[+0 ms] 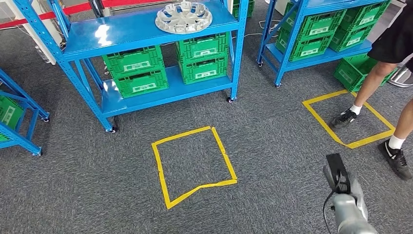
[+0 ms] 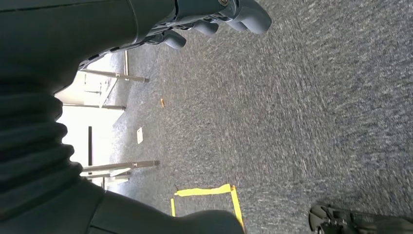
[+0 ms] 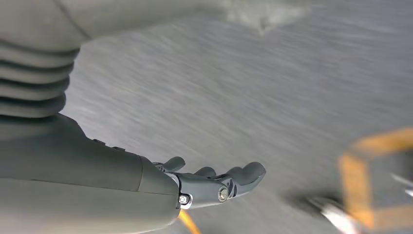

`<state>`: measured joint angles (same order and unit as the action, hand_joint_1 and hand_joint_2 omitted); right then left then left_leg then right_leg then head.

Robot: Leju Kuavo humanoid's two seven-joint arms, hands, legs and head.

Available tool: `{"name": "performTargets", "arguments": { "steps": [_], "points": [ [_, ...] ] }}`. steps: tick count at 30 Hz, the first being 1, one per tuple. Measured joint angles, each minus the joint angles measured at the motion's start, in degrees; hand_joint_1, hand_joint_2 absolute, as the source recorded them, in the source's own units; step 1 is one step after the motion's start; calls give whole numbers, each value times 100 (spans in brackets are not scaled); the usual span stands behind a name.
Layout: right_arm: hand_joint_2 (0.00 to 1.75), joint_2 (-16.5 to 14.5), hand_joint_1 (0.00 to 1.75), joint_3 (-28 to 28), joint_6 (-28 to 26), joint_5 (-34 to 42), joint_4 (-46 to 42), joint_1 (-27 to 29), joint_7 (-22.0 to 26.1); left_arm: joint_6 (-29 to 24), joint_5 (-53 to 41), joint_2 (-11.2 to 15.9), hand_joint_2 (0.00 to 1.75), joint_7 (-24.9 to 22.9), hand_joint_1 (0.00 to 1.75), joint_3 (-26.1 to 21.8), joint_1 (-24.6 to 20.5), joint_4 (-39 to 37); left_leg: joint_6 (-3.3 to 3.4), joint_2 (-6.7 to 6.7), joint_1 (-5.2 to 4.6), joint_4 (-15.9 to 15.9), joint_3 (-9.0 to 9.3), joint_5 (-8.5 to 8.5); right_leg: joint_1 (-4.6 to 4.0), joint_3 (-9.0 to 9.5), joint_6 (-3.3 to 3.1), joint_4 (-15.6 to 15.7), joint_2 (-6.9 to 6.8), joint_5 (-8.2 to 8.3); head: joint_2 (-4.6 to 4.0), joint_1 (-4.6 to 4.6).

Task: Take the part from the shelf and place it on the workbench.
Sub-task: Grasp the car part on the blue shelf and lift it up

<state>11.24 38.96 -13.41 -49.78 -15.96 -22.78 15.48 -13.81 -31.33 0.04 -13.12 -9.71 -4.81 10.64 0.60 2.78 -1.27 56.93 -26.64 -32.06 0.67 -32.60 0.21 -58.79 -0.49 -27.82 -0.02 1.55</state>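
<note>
On the top board of the blue shelf [image 1: 122, 29] lies the part [image 1: 183, 17], a silver wheel cover, flat and untouched. Both hands hang over grey carpet: the left hand [image 2: 214, 17] and right hand [image 3: 209, 183] each hold nothing, fingers loosely apart.

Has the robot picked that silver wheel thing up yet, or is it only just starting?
Only just starting. The wheel cover lies on the top of the blue shelf, untouched. Both hands hold nothing: the left hand and right hand hang over grey carpet, fingers loosely apart. The robot stands back from the shelf, a yellow taped square between them. Approaching, grasping and carrying it to a workbench all remain.
</note>
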Motion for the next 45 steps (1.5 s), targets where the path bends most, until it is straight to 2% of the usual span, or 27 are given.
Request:
{"name": "performTargets", "arguments": {
  "steps": [4, 8, 11, 12, 15, 28, 32, 35, 39, 40, 42, 44, 45],
  "points": [
    [175, 72, 0, -309, 26, -28, -232, -477, 288, 82, 105, -45, 175, -120, 0, -3, -4, -20, 1, -11, 1, 3, -4, 3, -2, 1, 3, 0, -13, 2, 0, 0],
    [175, 55, 0, -553, 114, 120, -351, -497, 289, 191, 184, -67, 175, -197, 0, -4, 32, -25, -1, -24, 2, 2, -10, 4, -4, 0, -1, 0, -26, -1, 0, -1],
    [44, -11, 0, -820, 224, 449, -385, -261, 154, 280, 366, -73, 175, -137, 0, -4, 116, 7, -1, -27, 3, 0, -16, 3, -4, -5, -2, 0, -26, -3, 0, -2],
    [0, -40, 0, -914, 255, 573, -396, -164, 108, 310, 441, -74, 131, -101, 0, -3, 148, 23, -1, -28, 2, 0, -21, 3, -4, -9, -2, 0, -26, -4, 0, -1],
    [0, -122, 0, -1191, 347, 958, -417, 121, -34, 404, 671, -74, 0, 20, 0, 10, 246, 90, 1, -29, 2, 0, -29, 1, -4, -16, -1, 1, -27, -4, 0, -1],
    [0, -520, 0, -2284, 776, 2666, -471, 1450, -678, 808, 1720, -74, 0, 569, 0, 284, 700, 505, 2, -31, 2, -2, -36, -1, -4, -23, 0, 2, -27, -8, 0, -1],
    [0, -654, 0, -2564, 904, 3179, -490, 1853, -873, 929, 2038, -74, 175, 739, 0, 389, 842, 643, 3, -30, 2, -3, -37, -3, -4, -24, -1, 2, -27, -10, 0, 0],
    [0, -757, 0, -2811, 1010, 3584, -494, 2161, -1027, 1023, 2284, -74, 175, 869, 0, 482, 950, 752, 2, -30, 2, -4, -37, -5, -5, -25, -2, 2, -27, -12, 0, 0],
    [175, -879, 0, -3150, 1138, 4103, -496, 2555, -1226, 1150, 2605, -72, 175, 1037, 0, 591, 1093, 887, 1, -30, 2, -6, -38, -8, -5, -25, -2, 2, -27, -17, 0, -1],
    [175, -907, 0, -3232, 1172, 4237, -496, 2646, -1276, 1181, 2687, -71, 175, 1082, 0, 620, 1127, 921, 2, -31, 2, -6, -38, -9, -5, -25, -2, 2, -27, -19, 0, -2],
    [87, -960, 0, -3375, 1235, 4501, -496, 2809, -1377, 1244, 2849, -68, 175, 1167, 0, 663, 1188, 979, 4, -31, 2, -6, -39, -10, -5, -25, -3, 2, -27, -20, 0, -1],
    [87, -1004, 0, -3491, 1297, 4738, -497, 2940, -1463, 1299, 2996, -67, 175, 1244, 0, 702, 1235, 1029, 6, -30, 2, -7, -39, -12, -4, -25, -3, 2, -27, -20, 0, -1],
    [131, -1021, 0, -3538, 1318, 4826, -498, 2989, -1491, 1319, 3048, -67, 175, 1273, 0, 721, 1253, 1050, 6, -30, 2, -6, -39, -12, -4, -25, -3, 2, -27, -20, 0, 0]
  ]
}}
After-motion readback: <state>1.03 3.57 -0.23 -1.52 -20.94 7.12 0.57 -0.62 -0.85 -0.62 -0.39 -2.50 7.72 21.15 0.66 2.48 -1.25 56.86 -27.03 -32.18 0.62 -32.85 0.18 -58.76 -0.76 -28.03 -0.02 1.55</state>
